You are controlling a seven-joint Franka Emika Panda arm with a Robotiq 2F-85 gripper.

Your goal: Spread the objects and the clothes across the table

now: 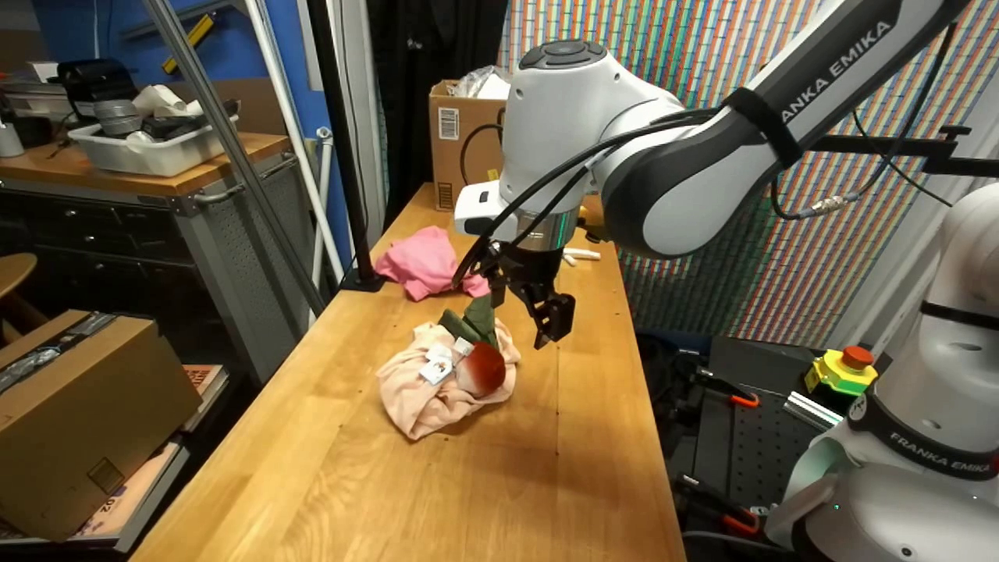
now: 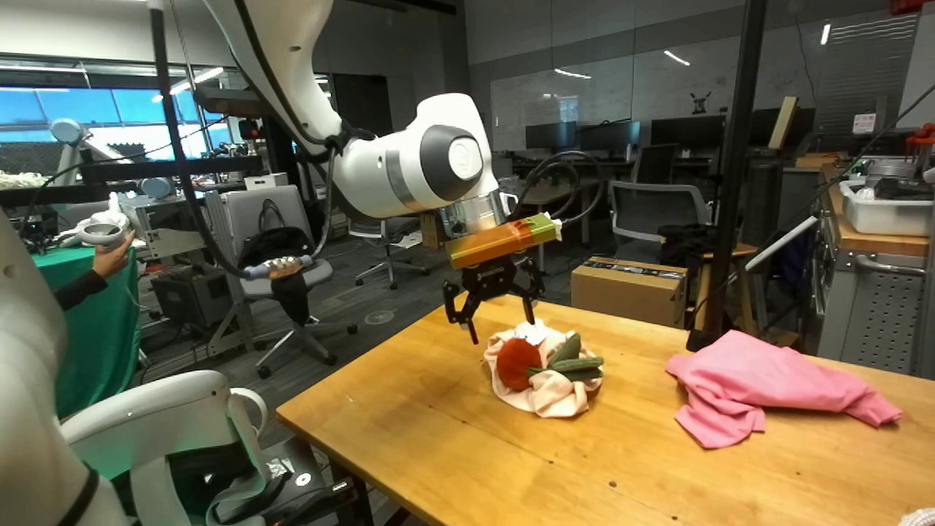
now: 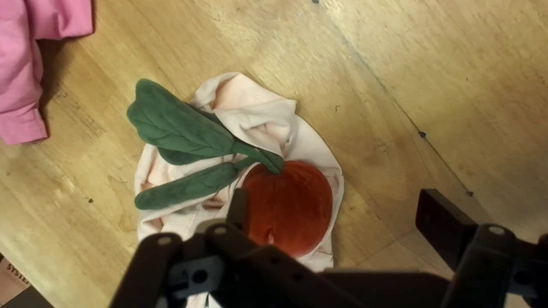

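On the wooden table (image 1: 375,499) lies a crumpled cream cloth (image 2: 556,400). A red toy (image 3: 291,209) with green leaves (image 3: 184,124) rests on top of that cloth. Apart from them, a pink cloth (image 2: 774,380) is bunched up near the table's side edge. White pieces that look like the cord (image 1: 581,255) show partly behind the arm, and a white bit sits in a lower corner of an exterior view. My gripper (image 2: 502,328) hangs open above the table, just beside and over the toy, its jaws wide apart and holding nothing.
A cardboard box (image 1: 453,148) stands at the table's far end. A black pole (image 2: 723,219) rises at the table edge close to the pink cloth. Another cardboard box (image 2: 628,290) is lower down, beyond the edge. The base of my arm (image 1: 913,437) stands beside the table.
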